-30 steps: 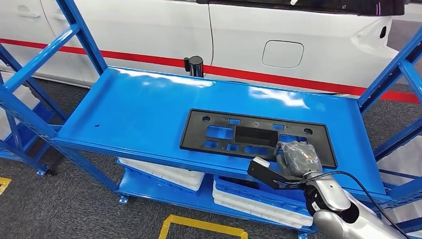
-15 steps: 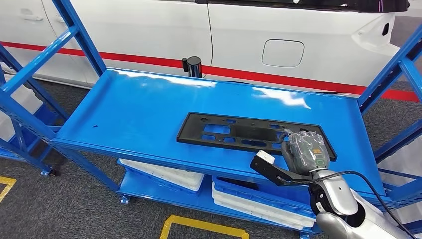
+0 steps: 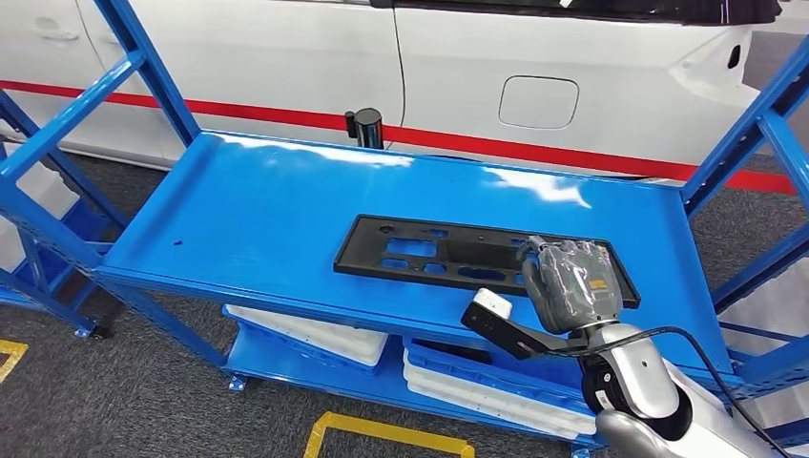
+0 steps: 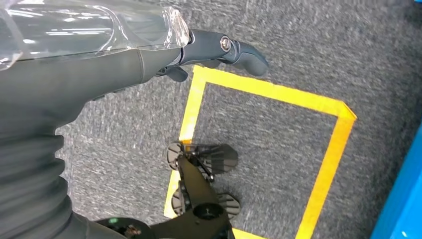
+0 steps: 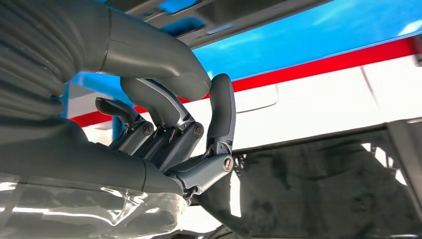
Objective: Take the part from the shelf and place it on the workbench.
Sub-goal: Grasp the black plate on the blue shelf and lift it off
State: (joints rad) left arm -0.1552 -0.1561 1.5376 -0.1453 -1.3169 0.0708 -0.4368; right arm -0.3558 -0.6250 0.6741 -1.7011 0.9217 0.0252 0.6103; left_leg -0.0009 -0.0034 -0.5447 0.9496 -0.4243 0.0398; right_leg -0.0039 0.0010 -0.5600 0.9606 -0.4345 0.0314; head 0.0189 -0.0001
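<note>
1. A flat black rectangular plastic part [image 3: 458, 255], pierced with rectangular cut-outs and small round holes, lay on the top deck of a glossy blue metal shelf [image 3: 277, 210].
2. The part's long axis ran across the deck, roughly parallel to the shelf's front edge, one short end toward the middle of the deck and the other toward the robot's right.
3. It sat nearer the front edge than the rear, in the right half of the deck.
4. In the head view the grey right hand [image 3: 570, 284] covered the right end of the part; whether that end was raised off the deck could not be told.
5. In the right wrist view the right hand's dark fingers [image 5: 169, 134] were curled inward close to the thick thumb; whether they were clamped on the part could not be told.
6. The left hand [image 4: 99, 69] hung over dark grey carpet marked with yellow floor tape [image 4: 278, 92], its fingers [image 4: 234, 50] partly extended with nothing in them.
7. White plastic trays [image 3: 315, 332] sat on the lower blue deck.
8. Behind the shelf stood a white car body with a red stripe [image 3: 534, 105].
</note>
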